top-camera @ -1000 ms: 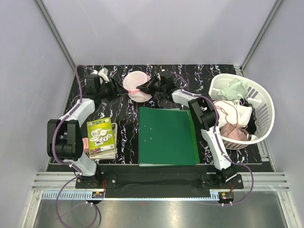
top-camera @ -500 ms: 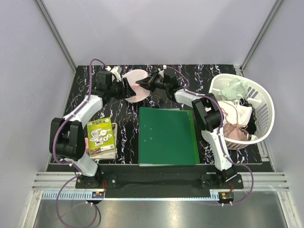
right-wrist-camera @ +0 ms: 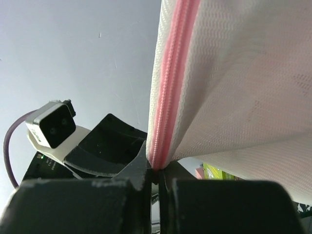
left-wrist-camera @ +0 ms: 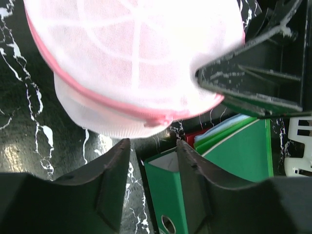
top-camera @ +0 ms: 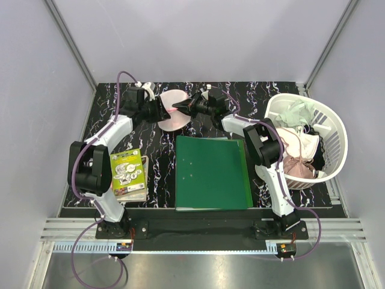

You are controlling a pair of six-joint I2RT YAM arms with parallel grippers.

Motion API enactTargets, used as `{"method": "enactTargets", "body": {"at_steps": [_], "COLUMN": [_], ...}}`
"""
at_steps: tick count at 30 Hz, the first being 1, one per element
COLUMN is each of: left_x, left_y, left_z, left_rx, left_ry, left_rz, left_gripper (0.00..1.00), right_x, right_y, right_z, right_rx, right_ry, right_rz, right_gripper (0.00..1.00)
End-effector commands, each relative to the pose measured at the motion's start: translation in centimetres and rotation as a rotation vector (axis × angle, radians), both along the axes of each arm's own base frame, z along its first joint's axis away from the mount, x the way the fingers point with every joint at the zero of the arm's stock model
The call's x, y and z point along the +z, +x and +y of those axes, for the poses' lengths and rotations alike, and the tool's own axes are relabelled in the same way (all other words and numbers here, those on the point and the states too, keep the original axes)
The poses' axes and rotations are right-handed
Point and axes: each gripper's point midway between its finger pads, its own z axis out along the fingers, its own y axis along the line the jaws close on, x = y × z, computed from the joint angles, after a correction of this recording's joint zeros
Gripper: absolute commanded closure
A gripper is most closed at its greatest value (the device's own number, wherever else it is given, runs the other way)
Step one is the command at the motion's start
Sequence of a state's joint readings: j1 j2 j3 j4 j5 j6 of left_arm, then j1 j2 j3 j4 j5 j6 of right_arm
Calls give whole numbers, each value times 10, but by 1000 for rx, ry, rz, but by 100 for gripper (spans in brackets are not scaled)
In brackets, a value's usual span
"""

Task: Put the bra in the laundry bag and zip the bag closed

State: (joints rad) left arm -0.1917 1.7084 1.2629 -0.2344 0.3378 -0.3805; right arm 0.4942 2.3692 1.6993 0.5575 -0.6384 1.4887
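Note:
The laundry bag, a white mesh dome with a pink zip rim, hangs over the back of the dark table between both grippers. My right gripper is shut on its pink zip edge, which runs up from the pinched jaws. My left gripper is at the bag's left side. In the left wrist view its jaws stand apart just below the bag and its pink rim, with nothing between them. The mesh looks pinkish; the bra itself is hidden.
A green binder lies in the middle of the table, under the bag's near side. A green booklet lies at the front left. A white slatted basket with several garments stands at the right.
My left gripper has moved right, up to the bag's left side, and its jaws have narrowed. The right gripper has kept its hold, and the bag has shifted slightly toward the back.

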Motion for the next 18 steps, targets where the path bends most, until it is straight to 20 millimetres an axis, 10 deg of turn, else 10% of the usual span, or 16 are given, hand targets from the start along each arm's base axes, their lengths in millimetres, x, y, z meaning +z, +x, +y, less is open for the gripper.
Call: {"method": "enactTargets", "body": {"at_steps": [1, 12, 18], "left_x": [23, 24, 24], "left_y": [24, 36, 42], "left_z": [-5, -2, 7], "left_rx": [4, 32, 85], "left_ry": [6, 28, 55], "left_rz": [-93, -107, -118], "left_gripper": [55, 61, 88], "right_x": [65, 68, 67], "right_y": [-12, -17, -19], "right_z": [-3, 2, 4], "right_rx": [27, 45, 49], "right_ry": [77, 95, 94], "right_rz": [-133, -126, -120], "right_gripper": [100, 100, 100]}}
